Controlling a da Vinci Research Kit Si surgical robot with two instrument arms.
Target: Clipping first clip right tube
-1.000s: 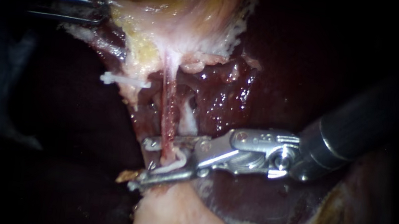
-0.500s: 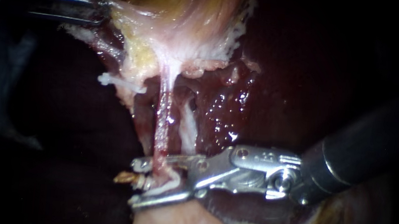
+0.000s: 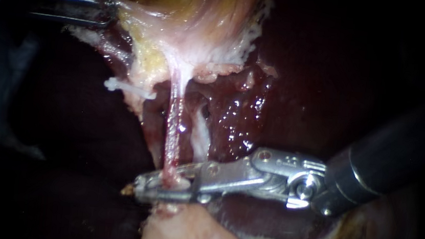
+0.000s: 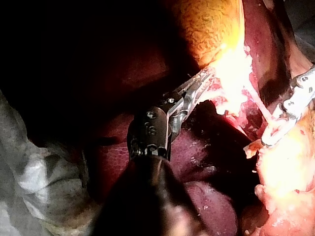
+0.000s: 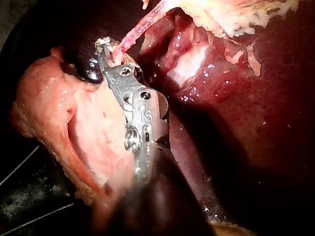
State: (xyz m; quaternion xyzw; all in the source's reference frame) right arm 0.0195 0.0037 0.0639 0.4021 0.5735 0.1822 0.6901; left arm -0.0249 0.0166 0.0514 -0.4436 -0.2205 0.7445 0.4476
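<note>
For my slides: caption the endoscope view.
Right instrument clamped on a thin red tube while left instrument holds pale tissue above.

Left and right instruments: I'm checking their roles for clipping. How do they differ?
The left instrument grips the gallbladder at its edge; the right instrument is clamped across the thin red tube. The left's jaws are slim, the right's broader, hinged plates. Both are shut on tissue.

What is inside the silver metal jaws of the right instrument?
The right instrument is shut on the thin pink tube, which enters from above. Anything else inside is covered by metal.
</note>
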